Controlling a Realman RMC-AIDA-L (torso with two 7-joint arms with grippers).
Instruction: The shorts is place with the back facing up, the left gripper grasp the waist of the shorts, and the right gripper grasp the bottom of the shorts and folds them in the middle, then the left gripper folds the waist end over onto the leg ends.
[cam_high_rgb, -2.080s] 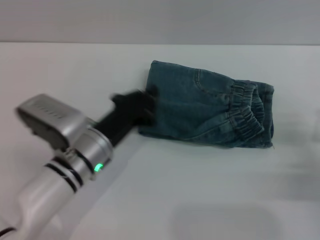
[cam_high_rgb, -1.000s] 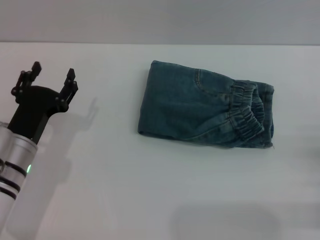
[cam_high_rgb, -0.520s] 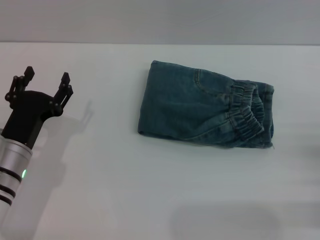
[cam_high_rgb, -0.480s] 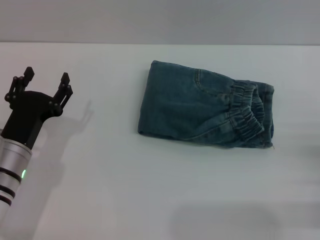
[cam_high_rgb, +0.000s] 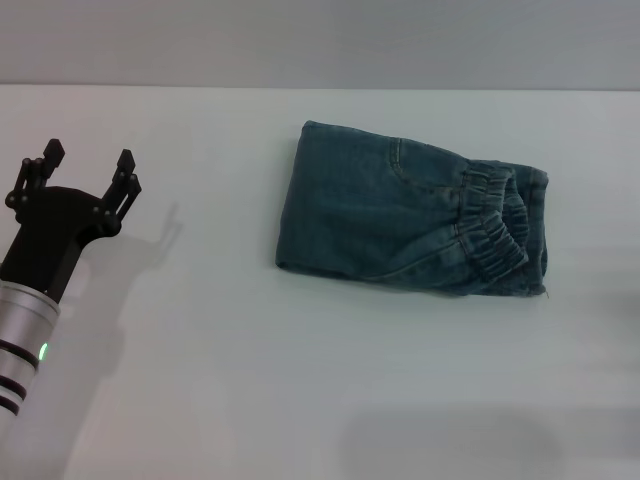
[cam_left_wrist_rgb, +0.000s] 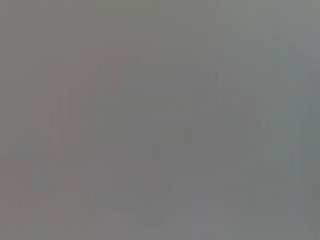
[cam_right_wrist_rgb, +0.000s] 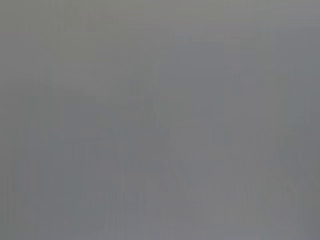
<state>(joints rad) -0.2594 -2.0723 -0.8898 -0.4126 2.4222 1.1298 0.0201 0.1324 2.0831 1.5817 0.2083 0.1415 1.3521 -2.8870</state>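
Note:
The blue denim shorts (cam_high_rgb: 400, 215) lie folded into a compact rectangle on the white table (cam_high_rgb: 300, 380), right of centre in the head view. The gathered waist (cam_high_rgb: 490, 225) rests on top at the right end of the bundle. The leg ends lie beneath it, mostly covered. My left gripper (cam_high_rgb: 85, 165) hovers far to the left of the shorts, open, with nothing between its black prongs. The right gripper is out of view. Both wrist views show only plain grey.
The table's far edge (cam_high_rgb: 320, 88) meets a grey wall. Bare white tabletop surrounds the shorts on every side.
The left gripper has pulled away from the left edge of the folded shorts to the far left and now holds still there. The shorts have not moved.

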